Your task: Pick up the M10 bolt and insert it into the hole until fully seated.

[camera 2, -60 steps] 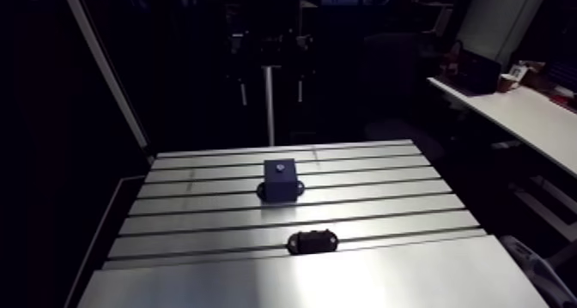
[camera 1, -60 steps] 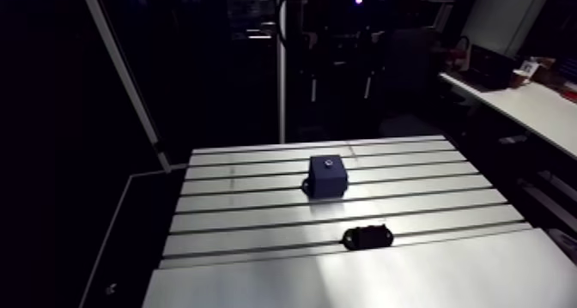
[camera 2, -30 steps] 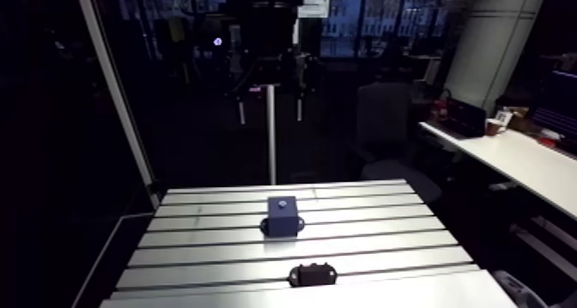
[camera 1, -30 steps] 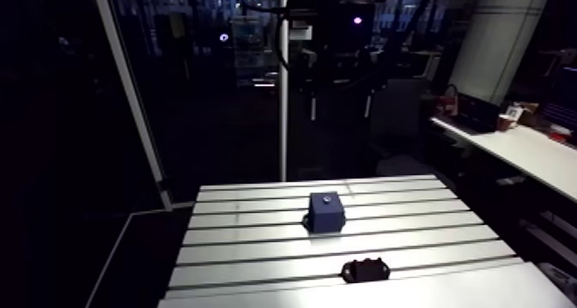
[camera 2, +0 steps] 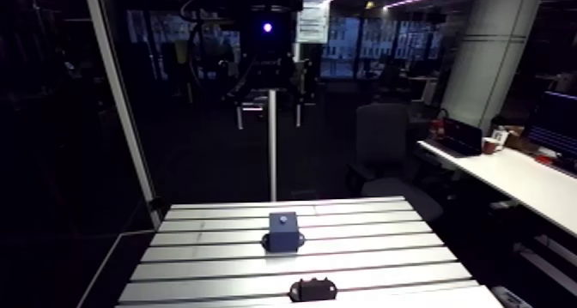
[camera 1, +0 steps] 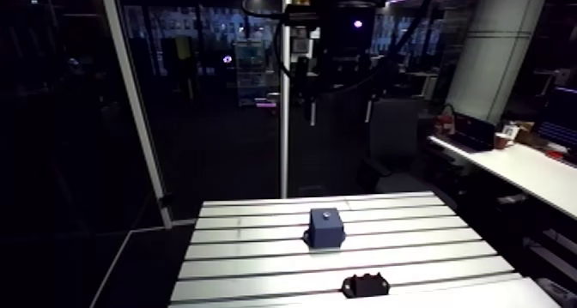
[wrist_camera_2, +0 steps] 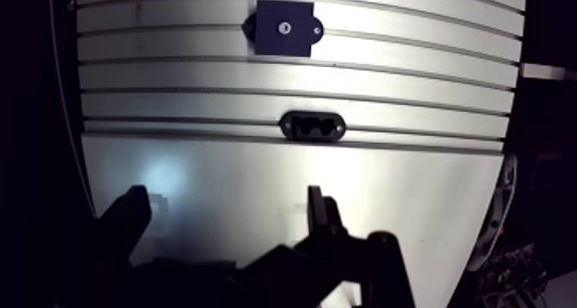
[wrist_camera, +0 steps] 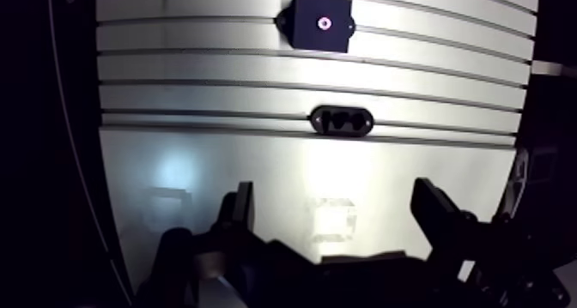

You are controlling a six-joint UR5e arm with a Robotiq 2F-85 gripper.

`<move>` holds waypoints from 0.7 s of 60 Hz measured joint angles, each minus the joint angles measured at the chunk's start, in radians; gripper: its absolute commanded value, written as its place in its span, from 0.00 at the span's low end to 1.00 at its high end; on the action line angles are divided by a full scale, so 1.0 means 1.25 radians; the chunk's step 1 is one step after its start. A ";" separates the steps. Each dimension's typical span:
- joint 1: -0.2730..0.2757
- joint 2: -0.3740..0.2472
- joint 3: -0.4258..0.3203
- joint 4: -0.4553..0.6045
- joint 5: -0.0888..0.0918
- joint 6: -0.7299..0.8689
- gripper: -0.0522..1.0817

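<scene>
**Gripper [wrist_camera: 335,188] waits spread wide and empty above the table [wrist_camera: 215,97]**
The M10 bolt cannot be made out for certain. The black holder [wrist_camera: 341,121] is straight ahead of the gripper, with the blue block farther ahead. A steel bolt should be rigid, dense and slick, so it is probably best pinched squarely across the head.

A dark blue block [camera 1: 326,229] stands upright, with a small silver round centred on top that may be a bolt head or the rim of a hole. A black two-pocket holder [wrist_camera: 341,121] lies apart from it.
</scene>
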State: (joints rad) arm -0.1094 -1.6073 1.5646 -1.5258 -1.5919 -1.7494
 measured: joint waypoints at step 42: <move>0.001 0.033 -0.043 0.029 0.006 -0.001 0.05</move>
State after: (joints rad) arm -0.1086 -1.5663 1.5105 -1.4897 -1.5841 -1.7509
